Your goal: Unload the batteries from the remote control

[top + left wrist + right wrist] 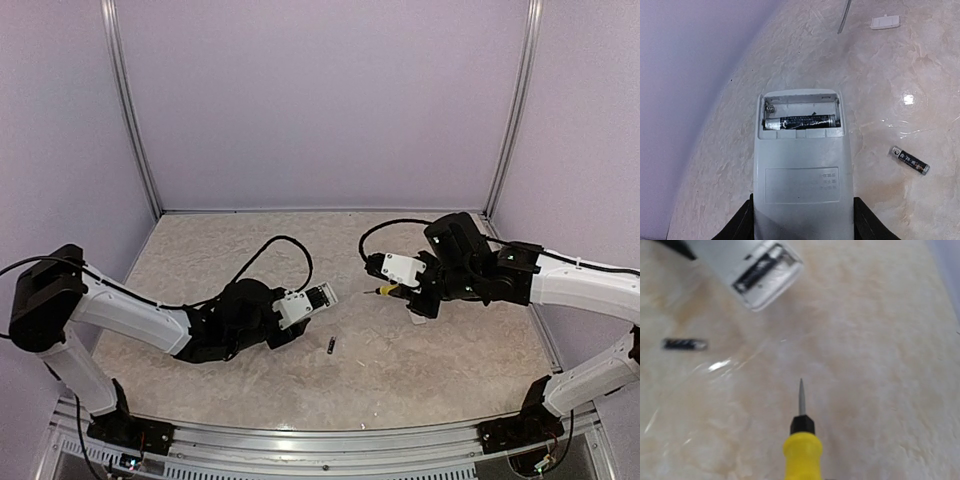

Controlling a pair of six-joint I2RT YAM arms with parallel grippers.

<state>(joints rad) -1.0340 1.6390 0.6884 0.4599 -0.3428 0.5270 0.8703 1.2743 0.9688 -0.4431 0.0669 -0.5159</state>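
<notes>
legible text: none in any view; what print shows is noted below.
remote control (802, 200), back face: recessed rectangular panel with a few short rows of tiny grey print at its right side; far too small to read.
battery in the compartment (799, 122): band of light print along the dark wrap; characters do not resolve.
loose battery (910, 160): light markings on the dark wrap near the metal end; no brand or number made out.
right wrist view: print on both reduced to pale smears.
top view: everything too small for lettering.
</notes>
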